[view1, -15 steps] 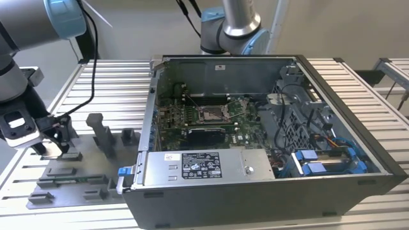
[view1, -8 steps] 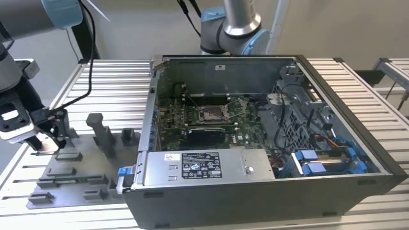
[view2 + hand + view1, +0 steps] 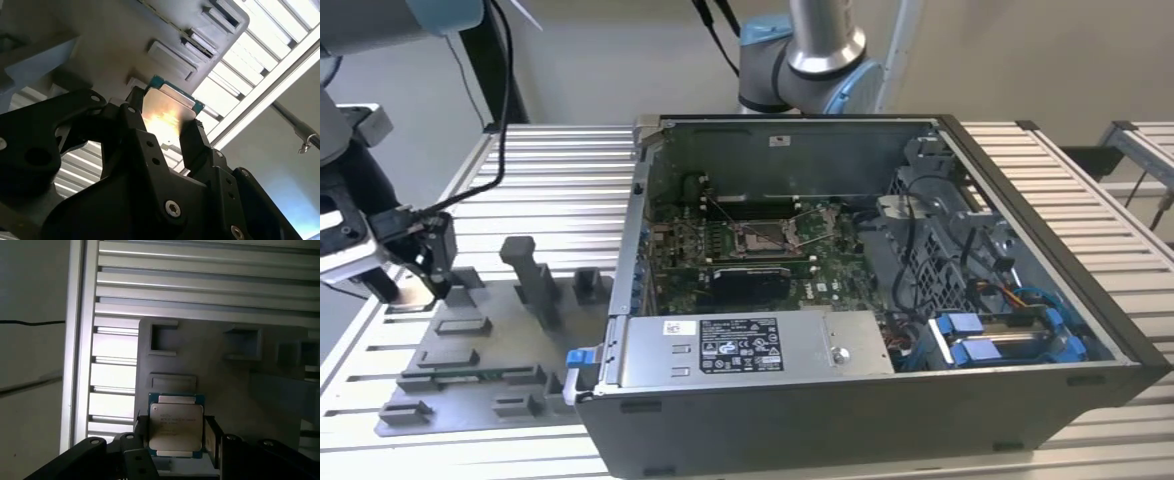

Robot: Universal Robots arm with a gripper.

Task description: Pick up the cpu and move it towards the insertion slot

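The cpu (image 3: 176,421) is a flat square chip with a silvery face and a green-tan rim. It sits clamped between the two black fingers of my gripper (image 3: 176,436), and it also shows in the second wrist view as the cpu (image 3: 167,111) in the gripper (image 3: 162,126). In the exterior view my gripper (image 3: 403,278) hangs at the exterior view's left, just above the grey fixture plate (image 3: 480,370). The insertion slot (image 3: 761,237) lies far off to the right, inside the open computer case, with a shiny metal frame on green board.
The open computer case (image 3: 854,400) has tall walls around the board, with a black recess (image 3: 747,283) just in front of the slot. Grey fixture blocks (image 3: 534,280) stand upright on the plate. Another arm's base (image 3: 801,60) rises behind the case. The table is of ribbed aluminium rails (image 3: 547,170).
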